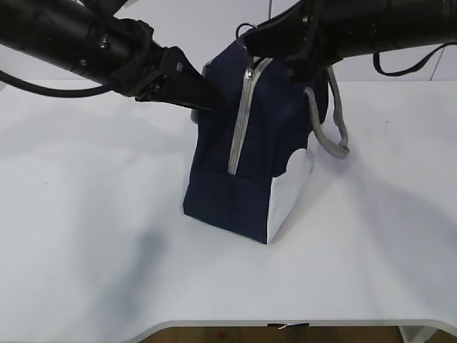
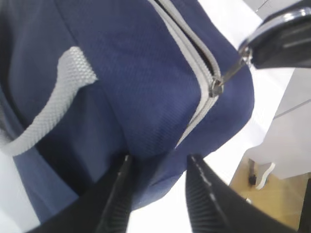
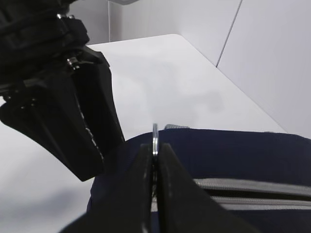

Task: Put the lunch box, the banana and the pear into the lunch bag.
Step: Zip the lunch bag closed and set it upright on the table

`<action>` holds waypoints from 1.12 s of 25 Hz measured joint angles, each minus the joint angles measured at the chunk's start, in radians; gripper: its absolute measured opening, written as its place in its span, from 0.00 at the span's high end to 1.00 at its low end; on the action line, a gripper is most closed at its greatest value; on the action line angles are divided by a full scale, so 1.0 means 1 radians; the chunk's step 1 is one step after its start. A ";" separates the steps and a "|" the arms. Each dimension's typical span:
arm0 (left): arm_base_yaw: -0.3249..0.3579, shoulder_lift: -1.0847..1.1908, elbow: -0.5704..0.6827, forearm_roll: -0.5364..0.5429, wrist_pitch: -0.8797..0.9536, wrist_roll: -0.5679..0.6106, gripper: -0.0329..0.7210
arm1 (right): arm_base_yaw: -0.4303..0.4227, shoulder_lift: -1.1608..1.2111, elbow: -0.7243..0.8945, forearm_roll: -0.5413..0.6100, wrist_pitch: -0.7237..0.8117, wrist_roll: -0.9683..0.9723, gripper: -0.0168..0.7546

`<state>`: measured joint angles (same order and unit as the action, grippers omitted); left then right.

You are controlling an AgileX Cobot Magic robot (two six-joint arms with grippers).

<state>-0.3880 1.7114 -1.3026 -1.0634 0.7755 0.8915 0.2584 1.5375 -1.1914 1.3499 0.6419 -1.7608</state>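
Observation:
The navy lunch bag [image 1: 243, 171] stands upright on the white table, its grey zipper [image 1: 239, 121] running up the near face. At the bag's top my right gripper [image 3: 154, 145] is shut on the zipper's ring pull [image 3: 155, 138], also seen in the left wrist view as a thin metal ring pull [image 2: 228, 75]. My left gripper [image 2: 158, 162] is closing on a bulge of the bag's fabric [image 2: 146, 73] at the upper left side [image 1: 203, 96]. The zipper shows a dark gap near the top. The lunch box, the banana and the pear are out of view.
A grey strap handle [image 1: 332, 136] hangs down the bag's right side, and another strap [image 2: 48, 111] lies across the left side. The white table [image 1: 86, 214] stretches around the bag; its front edge [image 1: 285, 323] is close below.

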 joint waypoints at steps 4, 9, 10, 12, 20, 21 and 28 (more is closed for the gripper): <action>0.000 0.006 0.000 -0.017 -0.009 0.016 0.84 | 0.000 0.000 0.000 0.000 -0.002 0.000 0.97; 0.000 0.008 0.000 -0.017 -0.011 0.021 0.97 | 0.000 0.000 0.000 0.000 -0.004 0.000 0.97; 0.000 0.008 0.000 -0.017 -0.009 0.021 0.97 | 0.000 0.000 0.000 0.000 -0.004 0.000 0.97; 0.000 0.008 0.000 -0.017 0.002 0.021 0.97 | 0.000 0.000 0.000 0.000 -0.012 0.000 0.97; 0.000 -0.013 0.000 0.036 0.036 0.011 0.97 | 0.000 0.000 -0.011 0.004 -0.025 0.000 0.97; 0.000 -0.020 0.000 0.051 0.043 0.002 0.97 | 0.000 0.000 -0.015 0.006 -0.027 0.000 0.97; 0.000 -0.047 0.000 0.110 0.099 -0.030 0.97 | 0.002 0.000 -0.044 0.018 -0.040 0.000 0.97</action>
<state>-0.3880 1.6641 -1.3026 -0.9529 0.8748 0.8615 0.2604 1.5375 -1.2352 1.3675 0.6019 -1.7608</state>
